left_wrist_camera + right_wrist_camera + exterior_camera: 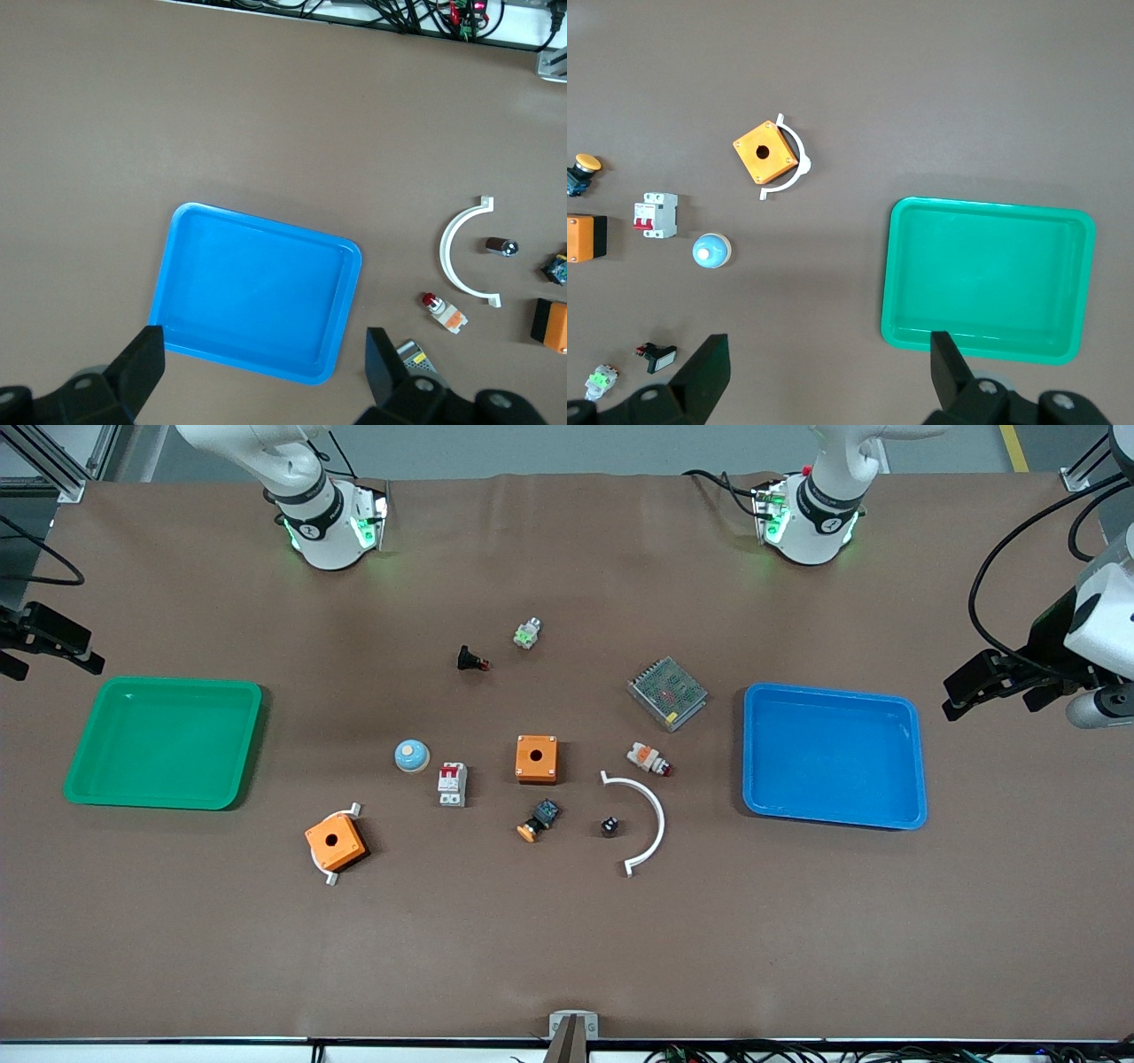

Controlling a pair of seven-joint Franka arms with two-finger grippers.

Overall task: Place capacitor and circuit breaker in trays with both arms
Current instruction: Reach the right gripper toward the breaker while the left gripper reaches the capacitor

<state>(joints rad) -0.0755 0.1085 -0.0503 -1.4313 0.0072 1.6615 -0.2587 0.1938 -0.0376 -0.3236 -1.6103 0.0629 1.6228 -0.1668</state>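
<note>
Front view: capacitor [609, 825] and circuit breaker [453, 784] lie untouched; left hand [266, 376] and right hand [828, 372] spread wide, empty.

Front view: both arms are cut off by the top edge; only the bases and lower links show there. The right gripper [40, 642] is cut by the edge at the right arm's end of the table. The left gripper [997, 682] shows partly, wrist cropped. Wrist views: each gripper's fingers [142, 367] [709, 372] are cropped at the frame edge. The capacitor [609, 825] is too small for its markings to be read.
</note>
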